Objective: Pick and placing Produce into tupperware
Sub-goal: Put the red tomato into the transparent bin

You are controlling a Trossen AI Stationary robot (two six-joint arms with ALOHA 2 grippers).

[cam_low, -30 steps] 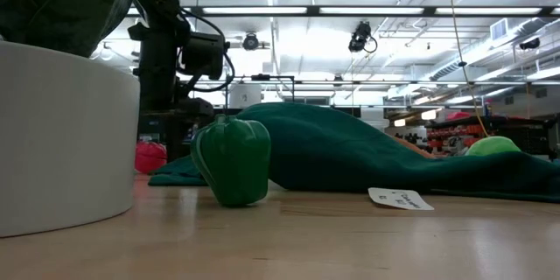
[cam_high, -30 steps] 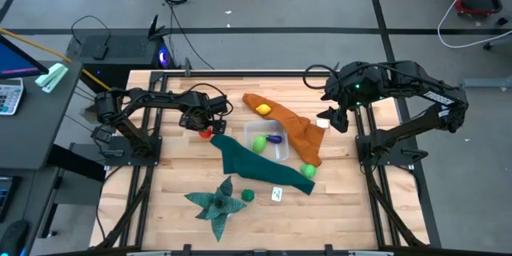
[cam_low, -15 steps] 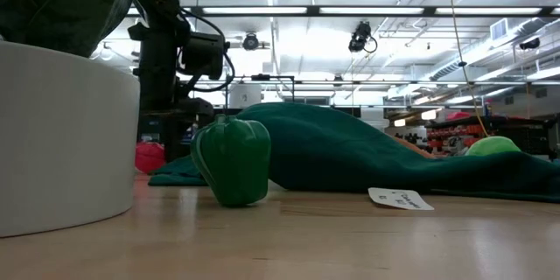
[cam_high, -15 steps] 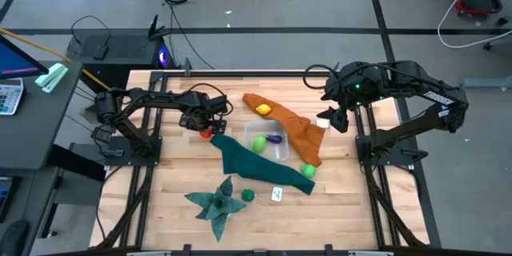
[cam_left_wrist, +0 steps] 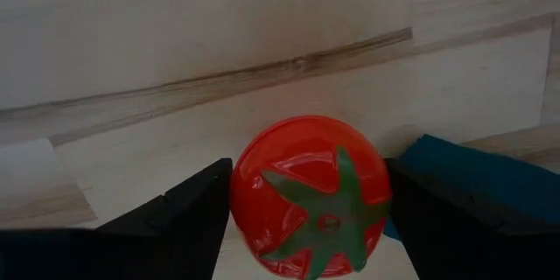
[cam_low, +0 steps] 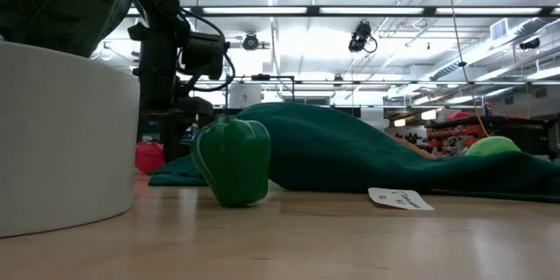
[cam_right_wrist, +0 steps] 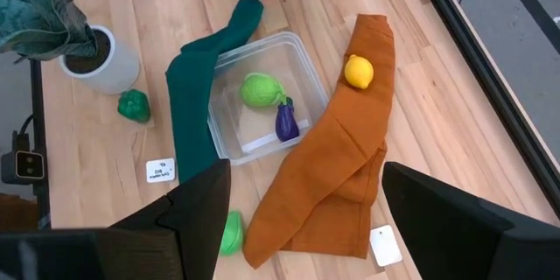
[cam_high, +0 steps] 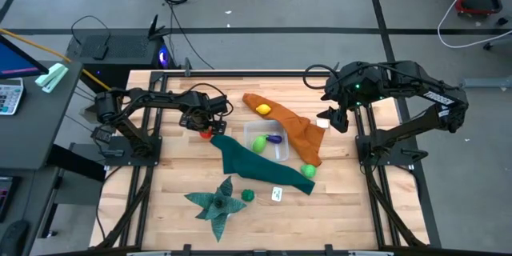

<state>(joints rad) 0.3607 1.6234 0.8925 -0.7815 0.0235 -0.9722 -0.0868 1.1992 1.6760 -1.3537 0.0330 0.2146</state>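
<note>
A red tomato (cam_left_wrist: 311, 197) with a green star-shaped calyx lies on the wood by the teal cloth's corner; my left gripper (cam_high: 204, 128) stands over it, fingers on both its sides. The clear tupperware (cam_right_wrist: 302, 66) holds a light green fruit (cam_right_wrist: 259, 89) and a purple eggplant (cam_right_wrist: 286, 121). A yellow lemon (cam_high: 263, 110) rests on the orange cloth. Another light green fruit (cam_high: 308, 170) and a dark green pepper (cam_low: 232, 159) sit on the table. My right gripper (cam_high: 336, 120) hangs open, high over the table's right side. My left gripper has the tomato between its two fingers, one finger (cam_left_wrist: 188, 219) against its left flank (cam_left_wrist: 241, 197) and the other against its right. The fingers come from above, pointing down. In the low view the tomato (cam_low: 150, 156) sits low at the tabletop.
A teal cloth (cam_high: 240, 158) and an orange cloth (cam_high: 298, 132) flank the tupperware. A white pot (cam_low: 66, 131) with a dark leafy plant (cam_high: 216, 204) stands near the front edge, a white card (cam_high: 278, 194) beside the pepper. Bare wood lies along the left and front right.
</note>
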